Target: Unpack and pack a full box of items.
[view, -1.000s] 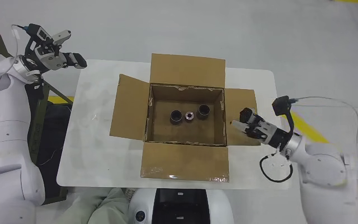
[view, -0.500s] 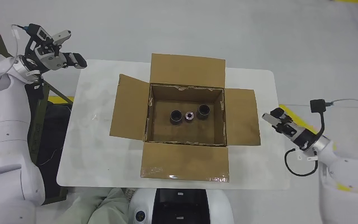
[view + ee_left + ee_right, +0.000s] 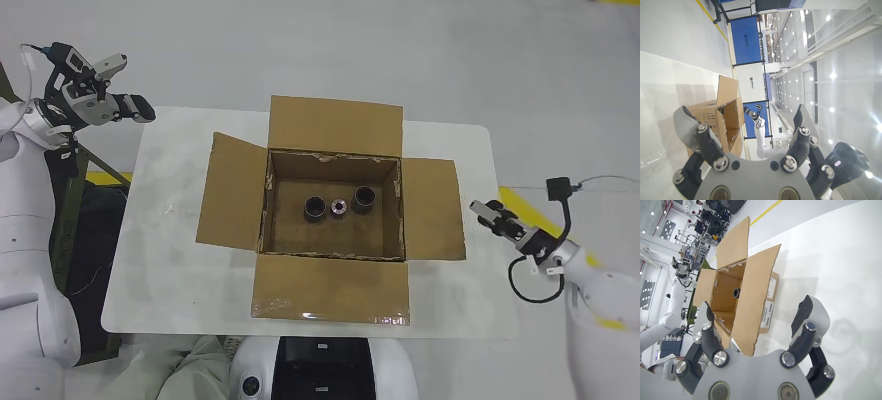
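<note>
- The cardboard box (image 3: 300, 236) sits mid-bench (image 3: 165, 285) with all four flaps folded outward. This leaves its mouth free for a reach from above.
- Three small items lie in a short row on the box floor, nearer its far wall. They are a dark ring (image 3: 316, 208), a small pale piece (image 3: 338, 207) just beside it, and a second dark ring (image 3: 364, 198).
- The row lies well apart from the side walls, so a pincer probably has room to descend. The pale piece, hemmed between the two rings, looks the tightest pick.
- The left pincer (image 3: 135, 105) hangs beyond the bench's far left corner, released, with its fingers spread wide and nothing between them. Parked there, it leaves the opening unobstructed.
- The right pincer (image 3: 482, 211) hovers just outside the right flap (image 3: 435, 210), above the bench's right margin. It is released and empty, and its tips point towards the box.
- With so few items inside and none on the bench, I cannot tell whether unpacking or packing is in hand. The right pincer seems better placed to act.
</note>
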